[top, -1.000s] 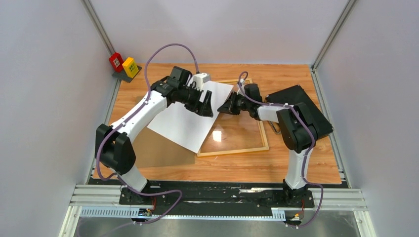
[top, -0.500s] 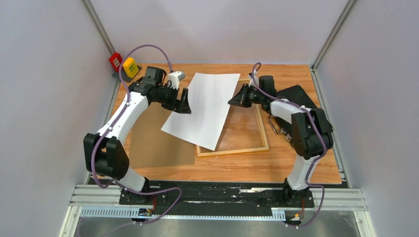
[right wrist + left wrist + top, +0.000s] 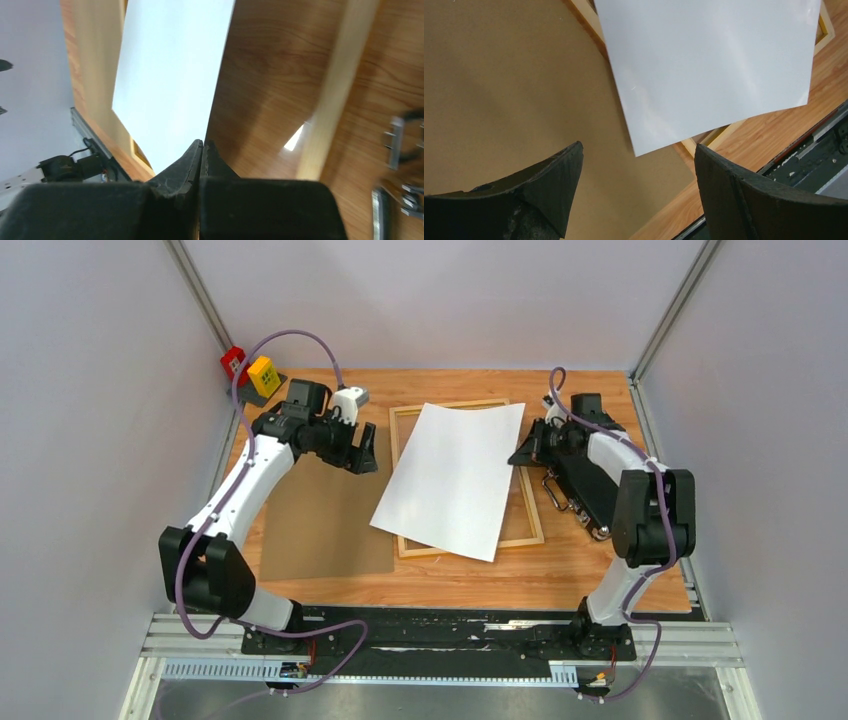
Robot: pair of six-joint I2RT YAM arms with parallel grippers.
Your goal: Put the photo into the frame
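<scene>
The photo [image 3: 455, 475] shows its white back and lies slanted over the frame [image 3: 395, 440], its near corner sticking out past the frame's front rail. My right gripper [image 3: 520, 453] is shut on the photo's right edge; in the right wrist view the sheet [image 3: 170, 80] runs straight into the closed fingertips of that gripper [image 3: 202, 142], beside a frame rail [image 3: 340, 90]. My left gripper [image 3: 362, 452] stands open left of the frame, holding nothing. The left wrist view has the photo [image 3: 714, 70] ahead of that open gripper [image 3: 639, 147], with the frame [image 3: 709, 137] under it.
A brown hardboard panel [image 3: 320, 530] lies flat left of the frame, below my left gripper [image 3: 514, 90]. A black case with metal handles [image 3: 590, 480] lies under the right arm at the right. Red and yellow blocks [image 3: 250, 370] stand at the back left corner.
My right gripper has carried the photo to the right, from left of the frame to over it. The left arm has drawn back to the left, clear of the sheet.
</scene>
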